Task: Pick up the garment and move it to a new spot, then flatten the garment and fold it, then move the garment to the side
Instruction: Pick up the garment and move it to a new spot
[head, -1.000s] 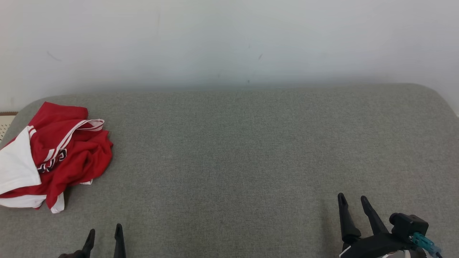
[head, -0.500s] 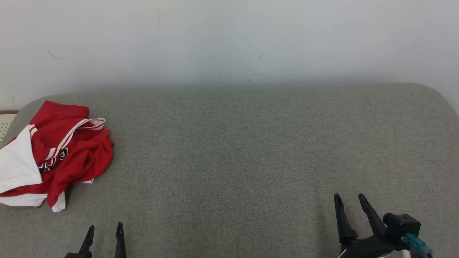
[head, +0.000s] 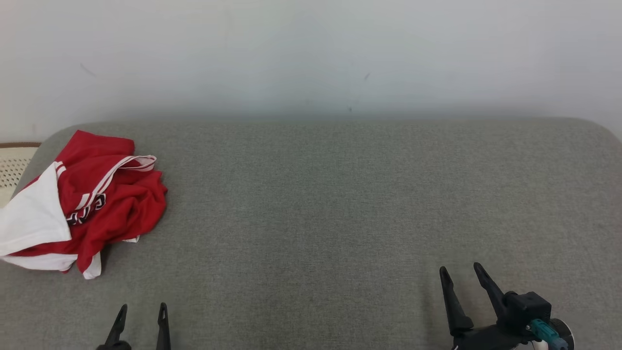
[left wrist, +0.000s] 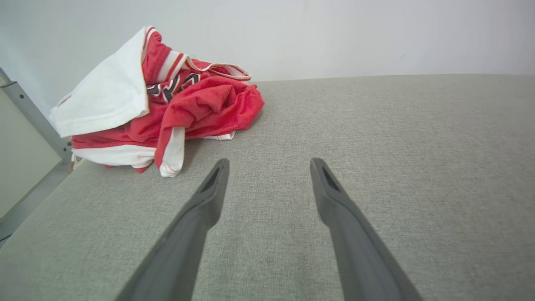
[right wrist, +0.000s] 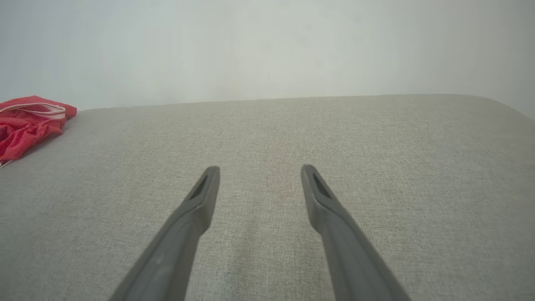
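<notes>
Reaching toward eleven o'clock, the spread left gripper [head: 143,307] should pinch a thick red fold of the crumpled garment [head: 121,214], while the right gripper [head: 460,268] hangs equally spread.

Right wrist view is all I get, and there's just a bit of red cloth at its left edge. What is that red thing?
Observer: It's a crumpled red and white jersey with dark letters on it, heaped at the left end of the grey cushion.
Operator: Is the other arm grabbing it?
Observer: No. The left gripper is apart from it, with its jaws open and nothing between them.
Operator: What's past the jersey?
Observer: In the head view, a pale dotted panel with a brown rim shows beyond the cushion's left end. I can't tell what it is.
</notes>
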Tool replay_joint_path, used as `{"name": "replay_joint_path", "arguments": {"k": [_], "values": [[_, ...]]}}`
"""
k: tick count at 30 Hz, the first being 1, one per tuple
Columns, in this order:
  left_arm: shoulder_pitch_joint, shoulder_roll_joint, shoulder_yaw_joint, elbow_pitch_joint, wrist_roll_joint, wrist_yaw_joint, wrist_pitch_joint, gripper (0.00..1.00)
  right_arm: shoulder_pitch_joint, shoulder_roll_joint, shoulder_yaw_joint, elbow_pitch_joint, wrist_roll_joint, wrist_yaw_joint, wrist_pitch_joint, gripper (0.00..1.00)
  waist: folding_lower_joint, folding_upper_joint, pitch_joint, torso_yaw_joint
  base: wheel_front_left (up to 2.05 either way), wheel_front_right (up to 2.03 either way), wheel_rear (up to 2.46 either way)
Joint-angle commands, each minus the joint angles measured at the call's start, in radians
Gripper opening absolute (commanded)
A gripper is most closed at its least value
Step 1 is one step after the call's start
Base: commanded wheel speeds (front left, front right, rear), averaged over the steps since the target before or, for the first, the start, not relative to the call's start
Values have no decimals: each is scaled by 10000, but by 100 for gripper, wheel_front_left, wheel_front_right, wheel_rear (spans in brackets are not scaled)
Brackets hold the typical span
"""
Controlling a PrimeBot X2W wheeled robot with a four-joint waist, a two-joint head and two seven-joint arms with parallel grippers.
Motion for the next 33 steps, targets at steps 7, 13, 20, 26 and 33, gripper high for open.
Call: {"name": "replay_joint_path", "arguments": {"k": [7, 13, 20, 26, 33], "values": [[310, -1, 278, 95, 231, 121, -99, 100, 63, -82, 350, 27, -221, 7, -89, 100, -1, -1, -84, 1186, 0, 0, 0], [485, 45, 573, 264, 102, -51, -98, 100, 91, -56, 541, 24, -128, 7, -89, 100, -1, -1, -134, 2415, 0, 0, 0], [579, 239, 1029, 431, -160, -545, -89, 100, -210, 39, 939, 75, 12, 7, -89, 100, -1, -1, -80, 3137, 0, 0, 0], [-202, 376, 1561, 561, -514, -1527, -87, 100, -416, -190, 1083, -33, 102, 7, -89, 100, -1, -1, 469, 2955, 0, 0, 0], [-2006, 1076, 1548, 926, -353, -2264, -87, 100, -689, -549, 972, -196, 113, 7, -89, 100, -1, -1, 1336, 2599, 0, 0, 0]]}}
